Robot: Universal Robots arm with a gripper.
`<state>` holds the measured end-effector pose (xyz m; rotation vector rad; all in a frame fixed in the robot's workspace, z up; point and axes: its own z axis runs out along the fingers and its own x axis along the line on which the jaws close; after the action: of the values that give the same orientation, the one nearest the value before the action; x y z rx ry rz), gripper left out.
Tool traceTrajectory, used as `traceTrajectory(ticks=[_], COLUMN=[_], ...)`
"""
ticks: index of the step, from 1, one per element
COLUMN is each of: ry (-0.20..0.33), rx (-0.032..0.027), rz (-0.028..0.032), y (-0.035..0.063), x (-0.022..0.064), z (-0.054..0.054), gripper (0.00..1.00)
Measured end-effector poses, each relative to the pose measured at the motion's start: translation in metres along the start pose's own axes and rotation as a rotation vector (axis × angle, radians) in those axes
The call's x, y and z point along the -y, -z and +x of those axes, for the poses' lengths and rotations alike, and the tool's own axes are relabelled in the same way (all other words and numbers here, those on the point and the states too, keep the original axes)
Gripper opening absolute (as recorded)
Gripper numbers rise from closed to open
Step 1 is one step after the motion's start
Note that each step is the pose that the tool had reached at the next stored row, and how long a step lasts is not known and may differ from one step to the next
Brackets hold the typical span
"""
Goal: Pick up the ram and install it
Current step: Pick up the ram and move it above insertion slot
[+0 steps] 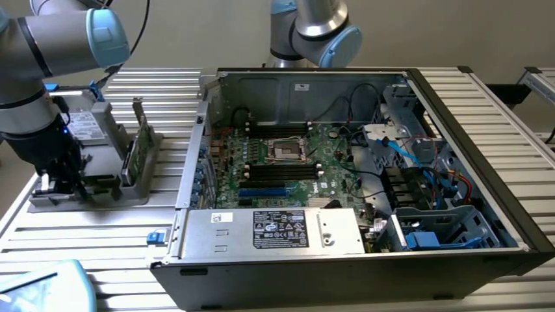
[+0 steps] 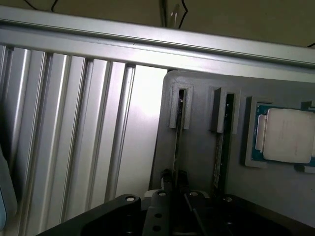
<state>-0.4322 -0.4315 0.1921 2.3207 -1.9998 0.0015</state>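
**Exterior view.** Observing the gripper [image 1: 62,185] hanging low at the grey holder [image 1: 52,203] on the slatted table [image 1: 95,240], at the exterior view's left of the open computer case [image 1: 485,195]. Noting a green stick [image 1: 134,153] standing on its long edge in the holder, just to the exterior view's right of the gripper and apart from it. Not making out from this side whether the jaws are meeting anything. Noting the motherboard [image 1: 295,156] lying flat inside the case, well apart from the gripper, with dark memory slots [image 1: 282,170] running across it.

**Wrist view.** Looking along the holder from behind the fingers [image 2: 167,181]. Finding the ram [image 2: 177,142] standing on edge in the slot nearer the holder's outer rim, with its long axis running straight away from the gripper toward the far end post. Finding the jaws drawn nearly together, one finger at each flat face of the ram's near end. Judging them to be clamping the ram across its thin dimension, not along its length. Noting a second stick [image 2: 222,142] standing parallel in the neighbouring slot, just beside the ram and untouched. Noting the silver processor [image 2: 288,135] lying flat in its pocket beyond that. Judging the governing relation thus: ram between the jaws, seated in its slot, long axis in line with the holder.
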Motion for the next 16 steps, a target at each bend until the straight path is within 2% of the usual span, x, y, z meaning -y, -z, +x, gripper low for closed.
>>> traceTrajectory(ticks=[16], ry=[0.000], rx=[0.0001], rz=[0.0001], y=[0.0028], x=[0.0007], z=[-0.0052], gripper=[0.15])
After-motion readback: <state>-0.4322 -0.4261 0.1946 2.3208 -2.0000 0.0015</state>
